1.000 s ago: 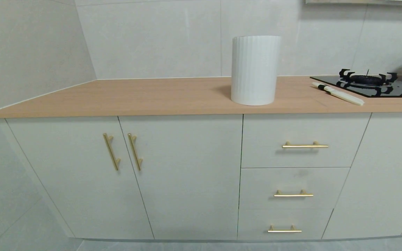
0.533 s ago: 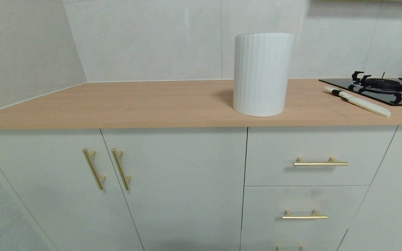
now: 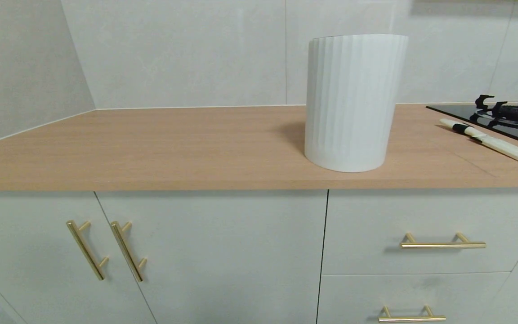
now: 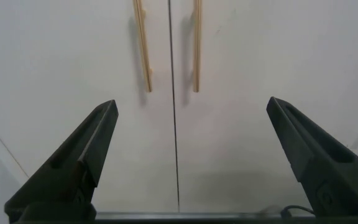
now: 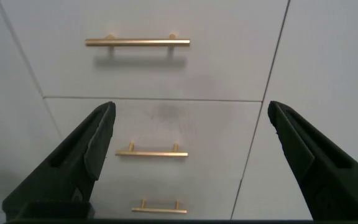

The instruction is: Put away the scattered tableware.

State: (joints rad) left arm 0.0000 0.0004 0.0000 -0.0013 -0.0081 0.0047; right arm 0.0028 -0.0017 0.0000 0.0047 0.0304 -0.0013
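A tall white ribbed container [image 3: 352, 102] stands on the wooden countertop [image 3: 151, 148], right of centre. A cream knife with a black band [image 3: 493, 143] lies on the counter at the far right, beside the hob. My left gripper [image 4: 191, 109] is open and faces the double cabinet doors with nothing between its fingers. My right gripper [image 5: 191, 115] is open too, facing the drawer fronts, holding nothing.
A black gas hob [image 3: 506, 118] sits at the right end of the counter. Below are two cabinet doors with gold handles [image 3: 106, 249] and drawers with gold bar handles [image 3: 442, 244]. Tiled walls close off the back and left. The counter's left half is bare wood.
The whole head view has shifted: the counter, container and cabinets now look larger and closer, so the camera has moved toward the cabinets. Nothing on the counter has moved.
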